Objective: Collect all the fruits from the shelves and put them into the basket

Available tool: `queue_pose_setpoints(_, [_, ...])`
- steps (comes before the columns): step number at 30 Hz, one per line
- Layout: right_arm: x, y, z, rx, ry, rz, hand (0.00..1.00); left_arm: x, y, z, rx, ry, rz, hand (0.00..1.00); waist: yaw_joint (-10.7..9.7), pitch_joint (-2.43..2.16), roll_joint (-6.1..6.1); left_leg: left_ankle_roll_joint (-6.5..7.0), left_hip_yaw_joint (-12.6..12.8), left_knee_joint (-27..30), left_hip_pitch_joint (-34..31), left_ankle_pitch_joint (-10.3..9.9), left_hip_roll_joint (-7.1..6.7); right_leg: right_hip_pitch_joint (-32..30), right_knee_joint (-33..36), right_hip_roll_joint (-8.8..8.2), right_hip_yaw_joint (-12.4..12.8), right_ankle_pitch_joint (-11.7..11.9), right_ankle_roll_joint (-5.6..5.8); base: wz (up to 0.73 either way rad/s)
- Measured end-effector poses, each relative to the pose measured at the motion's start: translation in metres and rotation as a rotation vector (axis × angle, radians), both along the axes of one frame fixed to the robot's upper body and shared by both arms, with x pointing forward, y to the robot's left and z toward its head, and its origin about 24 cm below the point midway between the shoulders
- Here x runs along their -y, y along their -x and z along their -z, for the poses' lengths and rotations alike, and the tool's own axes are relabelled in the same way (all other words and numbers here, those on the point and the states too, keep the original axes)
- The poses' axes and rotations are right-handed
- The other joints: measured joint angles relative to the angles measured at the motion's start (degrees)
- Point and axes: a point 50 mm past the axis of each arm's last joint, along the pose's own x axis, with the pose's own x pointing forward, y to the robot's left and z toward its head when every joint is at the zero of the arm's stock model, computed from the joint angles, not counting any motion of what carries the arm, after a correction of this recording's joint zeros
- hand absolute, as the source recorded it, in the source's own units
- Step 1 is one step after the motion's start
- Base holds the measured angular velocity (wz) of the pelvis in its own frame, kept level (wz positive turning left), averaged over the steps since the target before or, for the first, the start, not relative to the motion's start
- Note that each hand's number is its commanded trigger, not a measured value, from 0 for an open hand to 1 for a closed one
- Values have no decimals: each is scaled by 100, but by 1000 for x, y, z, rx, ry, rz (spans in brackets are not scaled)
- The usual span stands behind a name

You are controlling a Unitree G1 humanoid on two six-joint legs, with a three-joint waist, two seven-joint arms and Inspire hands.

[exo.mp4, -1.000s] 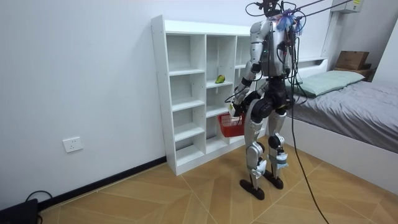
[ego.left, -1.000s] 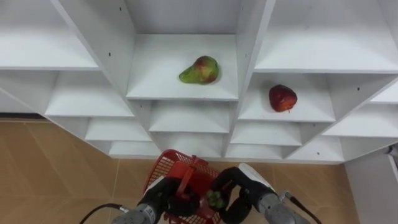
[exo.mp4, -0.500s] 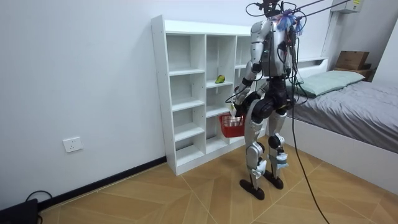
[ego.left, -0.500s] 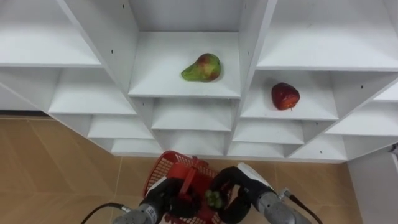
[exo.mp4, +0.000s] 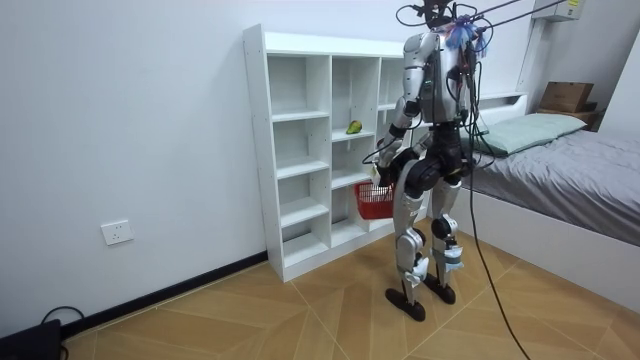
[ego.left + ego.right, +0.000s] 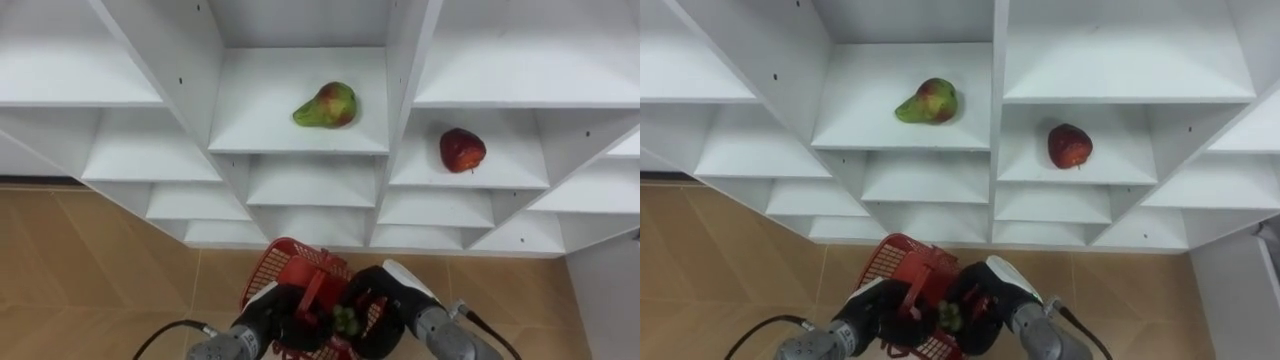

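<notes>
Left hand (image 6: 270,315) clamped on red mesh basket (image 6: 272,262) handle. Right hand (image 6: 395,295) curled round small green grape bunch (image 6: 346,320) over it. Green-red pear (image 6: 326,105) and red apple (image 6: 462,150) near centres of white closet shelves (image 6: 300,140). Likely firm, roll-prone; grip widest part.

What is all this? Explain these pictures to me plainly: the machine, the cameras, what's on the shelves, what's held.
It is a two-legged robot with two arms and hands. The room view comes from a camera standing some way off. It shows the robot standing before a white shelf unit, near a bed. The two eye views come from the robot's head and look down at its own hands. On the shelves lie a pear and, in the next compartment to the right, an apple. The left hand is curled on a red basket. The right hand appears to pinch a small green fruit over the basket.
</notes>
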Motion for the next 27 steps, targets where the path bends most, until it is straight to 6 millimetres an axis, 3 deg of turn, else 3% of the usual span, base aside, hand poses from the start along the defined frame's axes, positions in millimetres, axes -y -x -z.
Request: queue_pose_setpoints(27, [-2, 2, 2, -10, 2, -11, 0, 7, 0, -2, -3, 26, 64, 100, 5, -18, -19, 11, 22, 45, 59, 27, 6, 22, 79, 1, 43, 16, -26, 0])
